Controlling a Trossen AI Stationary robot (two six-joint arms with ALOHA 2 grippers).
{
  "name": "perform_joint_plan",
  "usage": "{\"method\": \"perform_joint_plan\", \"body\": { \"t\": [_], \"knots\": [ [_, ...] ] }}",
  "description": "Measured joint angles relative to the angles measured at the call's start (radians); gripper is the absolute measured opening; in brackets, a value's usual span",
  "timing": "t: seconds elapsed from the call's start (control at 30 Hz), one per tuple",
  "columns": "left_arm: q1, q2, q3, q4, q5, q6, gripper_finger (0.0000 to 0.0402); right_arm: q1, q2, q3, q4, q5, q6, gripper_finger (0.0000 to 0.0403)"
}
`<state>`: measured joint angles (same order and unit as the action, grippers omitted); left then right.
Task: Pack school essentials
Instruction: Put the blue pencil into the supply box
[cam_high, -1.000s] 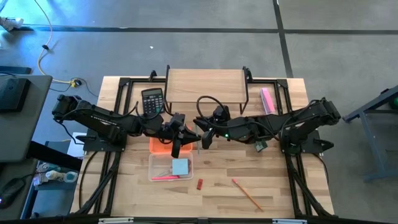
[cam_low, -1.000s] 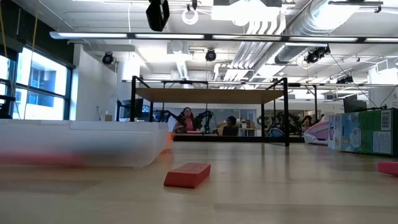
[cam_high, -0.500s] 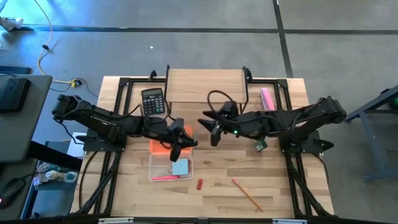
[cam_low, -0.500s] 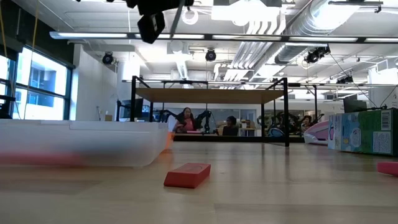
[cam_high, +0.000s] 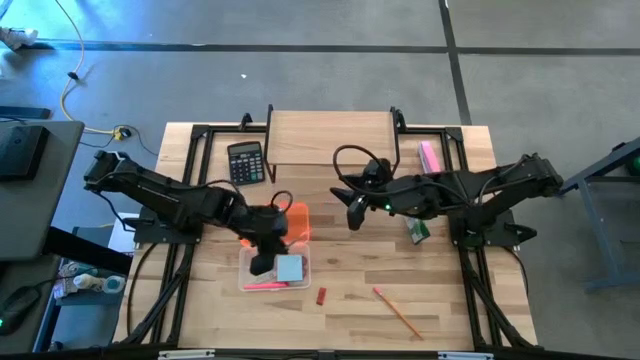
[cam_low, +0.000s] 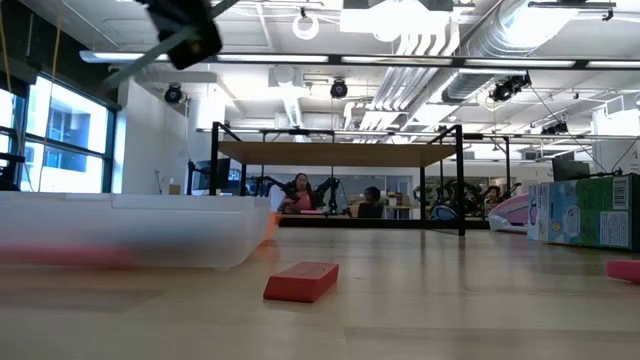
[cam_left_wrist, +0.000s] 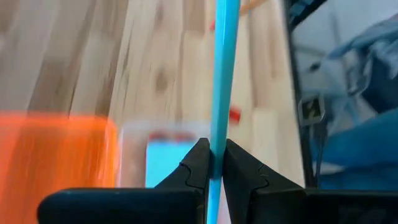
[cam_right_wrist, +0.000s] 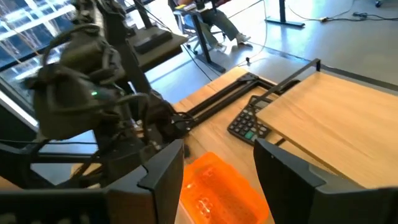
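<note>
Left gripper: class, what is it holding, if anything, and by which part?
The left gripper pinches a thin blue pencil partway along its shaft. Which end is nearer cannot be told.

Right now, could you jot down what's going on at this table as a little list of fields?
left end effector: shut on a thin blue pencil, over the clear box
right end effector: open, holding nothing, raised over the table's middle
clear box: holds a light-blue notepad and a pink pencil
orange lid: lying beside the clear box
still loose on the table: red piece, orange pencil
calculator: near the far raised shelf
</note>
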<state>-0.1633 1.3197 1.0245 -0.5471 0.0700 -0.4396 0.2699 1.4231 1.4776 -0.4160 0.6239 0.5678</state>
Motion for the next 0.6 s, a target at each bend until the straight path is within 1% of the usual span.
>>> {"method": "perform_joint_plan", "body": {
  "t": [0.13, 0.3, 0.5, 0.6],
  "knots": [
    [-0.026, 0.000, 0.001, -0.128, -0.011, -0.047, 0.0017, -0.011, 0.000, 0.000, -0.014, 0.000, 0.000, 0.0186],
    [-0.043, 0.028, -0.014, -0.140, -0.030, -0.100, 0.0017, -0.022, 0.000, 0.000, -0.026, -0.004, 0.000, 0.0186],
    [-0.043, 0.102, -0.014, -0.143, -0.029, -0.180, 0.0017, -0.022, 0.000, 0.000, -0.040, -0.004, 0.000, 0.0186],
    [-0.046, 0.148, -0.014, -0.141, -0.005, -0.194, 0.0017, -0.022, 0.000, 0.000, -0.047, -0.004, 0.000, 0.0186]
  ]
}}
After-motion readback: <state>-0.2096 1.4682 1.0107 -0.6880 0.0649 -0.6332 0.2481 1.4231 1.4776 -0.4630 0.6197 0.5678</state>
